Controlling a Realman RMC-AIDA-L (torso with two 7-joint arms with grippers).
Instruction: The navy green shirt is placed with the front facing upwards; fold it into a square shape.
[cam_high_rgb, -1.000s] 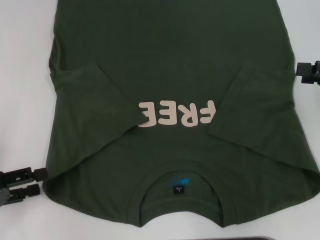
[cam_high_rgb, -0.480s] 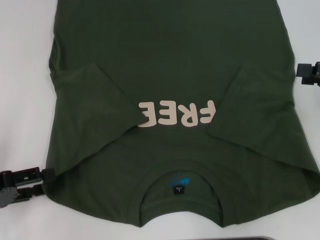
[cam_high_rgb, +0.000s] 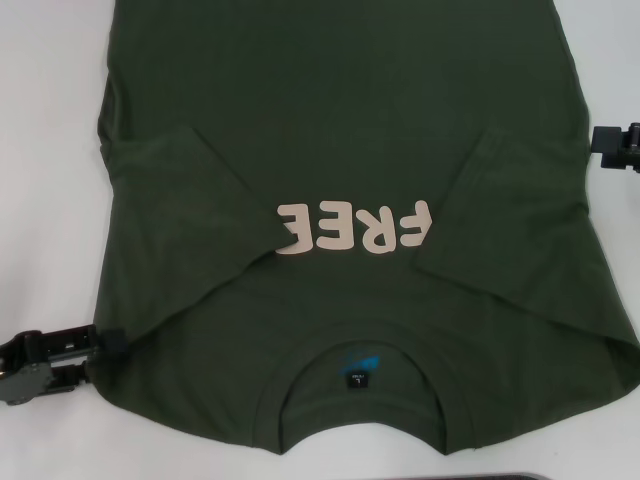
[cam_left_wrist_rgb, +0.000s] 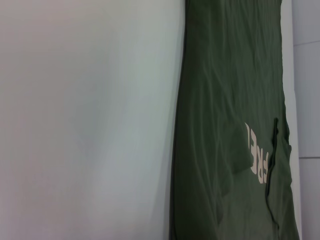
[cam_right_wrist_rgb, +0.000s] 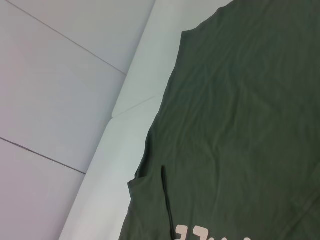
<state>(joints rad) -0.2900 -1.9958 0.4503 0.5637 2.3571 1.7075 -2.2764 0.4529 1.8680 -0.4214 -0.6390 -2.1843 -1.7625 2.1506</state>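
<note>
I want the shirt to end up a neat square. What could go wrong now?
The left hand sits right at the near corner of the navy green shirt. It might pinch only the top layer, since one sleeve is folded in there, so the fold could drag crooked. The right hand waits far up the other side, so pulling from unmatched spots might skew the shirt. The far hem runs out of view, so wrinkles there could go unnoticed.

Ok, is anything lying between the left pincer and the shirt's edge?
Nothing visible. The left pincer is already at the near left edge of the navy green shirt, with only bare white table beside it. The right pincer sits off the shirt's right side.
</note>
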